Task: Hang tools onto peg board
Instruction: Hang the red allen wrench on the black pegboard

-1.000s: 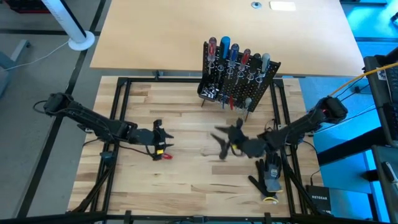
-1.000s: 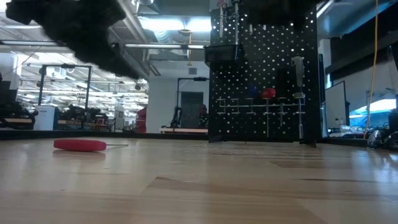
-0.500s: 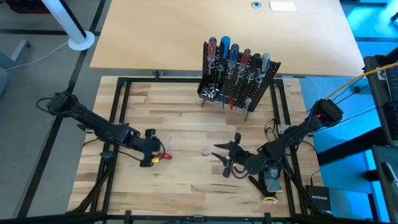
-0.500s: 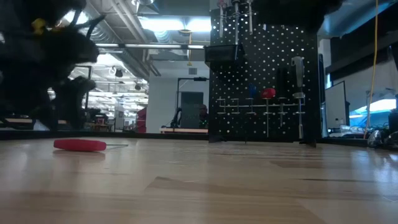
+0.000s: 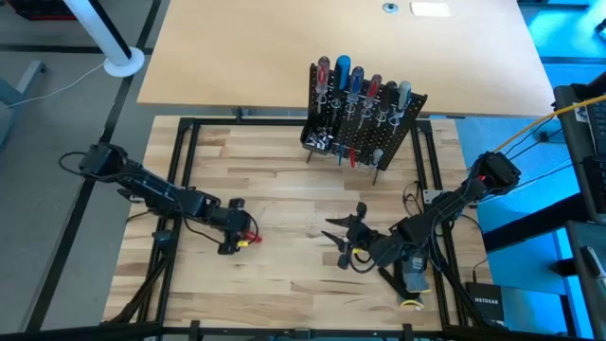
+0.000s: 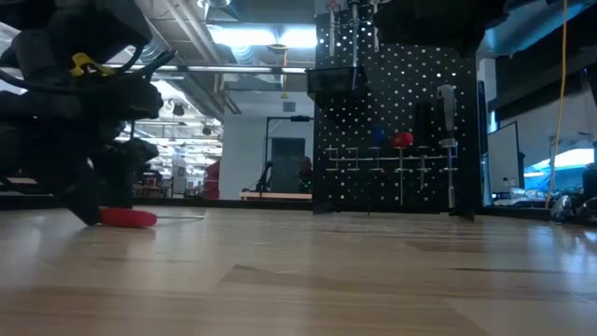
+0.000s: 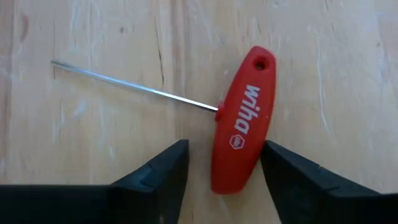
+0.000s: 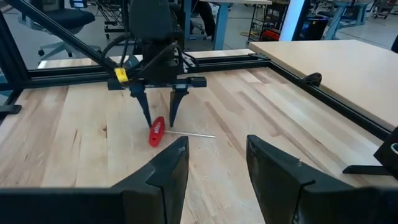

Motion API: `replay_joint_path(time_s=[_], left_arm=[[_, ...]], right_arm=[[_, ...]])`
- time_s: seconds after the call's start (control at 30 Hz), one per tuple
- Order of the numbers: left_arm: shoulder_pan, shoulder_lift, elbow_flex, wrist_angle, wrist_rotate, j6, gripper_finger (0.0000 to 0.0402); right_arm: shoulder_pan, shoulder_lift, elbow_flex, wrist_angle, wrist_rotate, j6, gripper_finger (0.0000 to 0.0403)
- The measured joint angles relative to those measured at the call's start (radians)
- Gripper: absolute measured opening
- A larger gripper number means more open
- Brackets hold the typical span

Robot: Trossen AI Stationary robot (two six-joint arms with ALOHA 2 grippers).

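A red T-handle hex key (image 7: 241, 134) lies flat on the wooden table, its thin silver shaft (image 7: 130, 86) pointing away from the handle. My left gripper (image 7: 224, 163) is open and low over it, one finger on each side of the handle's near end; I see no touch. It also shows in the high view (image 5: 235, 237) and the low view (image 6: 93, 191). My right gripper (image 5: 346, 242) is open and empty at the table's middle right. The black peg board (image 5: 365, 118) stands at the far side with several red, blue and grey-handled tools hanging in its rings.
A black-and-grey glove (image 5: 412, 275) lies near the right arm at the table's near right. A black frame (image 5: 180, 189) runs around the wooden top. The pale tabletop (image 5: 237, 57) lies behind the peg board. Bare wood (image 5: 284, 189) lies between the grippers and the board.
My left gripper has come down to the table over the red hex key, so its open fingers now stand on either side of the handle. My right gripper has drawn back toward the table's near edge, then held still. The hex key has stayed where it was.
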Motion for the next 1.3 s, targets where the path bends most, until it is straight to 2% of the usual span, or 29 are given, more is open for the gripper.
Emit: replay_joint_path(time_s=[0.33,0.47,0.7,0.9,1.07,1.3], left_arm=[[0.026,0.003,0.000,0.017,0.012,0.037,0.0071],[0.026,0.003,0.004,0.011,0.019,0.027,0.0071],[0.026,-0.006,0.087,-0.060,0.120,-0.012,0.0076],[0.026,-0.025,0.198,-0.133,0.184,-0.012,0.0074],[0.026,-0.027,0.284,-0.157,0.253,-0.013,0.0079],[0.026,-0.027,0.325,-0.134,0.304,-0.016,0.0075]], right_arm=[[0.000,0.000,0.000,0.000,0.001,0.001,0.0161],[0.000,0.000,0.000,0.001,-0.007,0.001,0.0161],[0.000,0.000,0.000,0.003,-0.008,-0.001,0.0161],[0.000,0.001,0.021,0.022,-0.104,-0.038,0.0161],[-0.004,0.055,0.086,0.035,-0.179,-0.189,0.0161],[-0.013,0.224,0.230,0.031,-0.232,-0.484,0.0161]])
